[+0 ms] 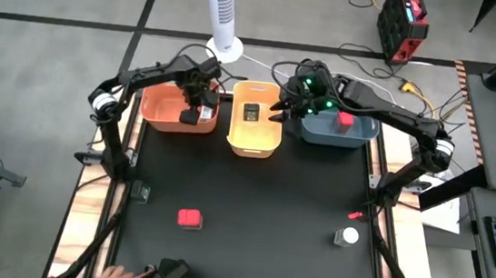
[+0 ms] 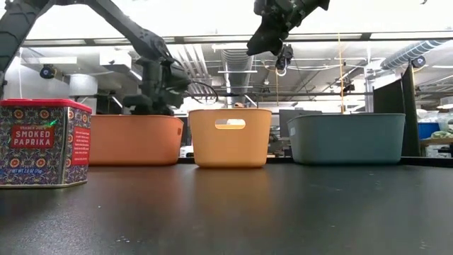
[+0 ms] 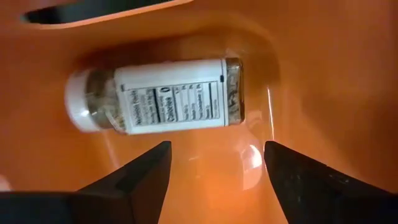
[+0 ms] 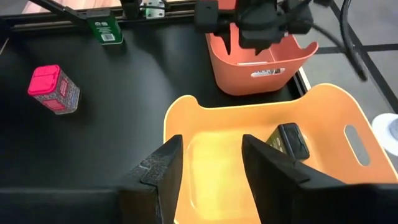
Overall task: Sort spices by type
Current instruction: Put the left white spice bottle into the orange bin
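Observation:
A clear white-capped jar (image 3: 168, 96) lies on its side on the floor of the salmon-orange bin (image 1: 164, 113). My left gripper (image 3: 214, 152) is open just above it inside that bin, touching nothing; it also shows in the high view (image 1: 198, 107). My right gripper (image 4: 211, 146) is open and empty above the yellow bin (image 1: 255, 135), in which a black box (image 4: 289, 142) lies. A red box (image 1: 344, 121) lies in the blue-grey bin (image 1: 358, 136). Another red box (image 1: 189, 217) and a second white-capped jar (image 1: 346, 236) stand on the black table.
The three bins stand in a row at the table's far edge. A thin red stick (image 1: 356, 214) lies near the loose jar. A dark object (image 1: 171, 273) sits at the near edge beside a person's hand (image 1: 121, 277). The table's middle is bare.

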{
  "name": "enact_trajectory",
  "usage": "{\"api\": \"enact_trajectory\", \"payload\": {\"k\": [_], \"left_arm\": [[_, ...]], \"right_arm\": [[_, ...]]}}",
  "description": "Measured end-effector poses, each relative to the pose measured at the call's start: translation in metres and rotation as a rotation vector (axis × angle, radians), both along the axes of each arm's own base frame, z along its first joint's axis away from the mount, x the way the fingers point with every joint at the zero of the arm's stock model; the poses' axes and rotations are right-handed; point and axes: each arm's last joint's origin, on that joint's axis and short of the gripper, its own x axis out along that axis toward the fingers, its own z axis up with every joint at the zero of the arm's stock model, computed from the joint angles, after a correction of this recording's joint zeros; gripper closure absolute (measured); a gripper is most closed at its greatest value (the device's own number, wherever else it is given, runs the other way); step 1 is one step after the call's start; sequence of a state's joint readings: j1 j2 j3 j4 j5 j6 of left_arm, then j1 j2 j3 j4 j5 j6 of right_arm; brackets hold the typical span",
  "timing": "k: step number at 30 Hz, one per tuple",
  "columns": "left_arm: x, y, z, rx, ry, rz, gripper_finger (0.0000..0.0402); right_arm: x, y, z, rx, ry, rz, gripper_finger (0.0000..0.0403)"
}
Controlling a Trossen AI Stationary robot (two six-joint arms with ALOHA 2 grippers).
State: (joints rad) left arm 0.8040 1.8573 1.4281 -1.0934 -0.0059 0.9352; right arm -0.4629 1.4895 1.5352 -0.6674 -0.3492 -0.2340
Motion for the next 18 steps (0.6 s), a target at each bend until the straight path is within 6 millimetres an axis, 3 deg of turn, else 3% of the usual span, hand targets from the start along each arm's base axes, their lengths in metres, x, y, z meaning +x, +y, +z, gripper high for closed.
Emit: {"api": "enact_trajectory", "payload": {"k": [18], "left_arm": [[0.009,0.008,-0.039,-0.114,0.034,-0.019,0.0166]], "right_arm": [[0.0,0.0,0.0,-0.004,-0.004,0.002,0.0241]]}}
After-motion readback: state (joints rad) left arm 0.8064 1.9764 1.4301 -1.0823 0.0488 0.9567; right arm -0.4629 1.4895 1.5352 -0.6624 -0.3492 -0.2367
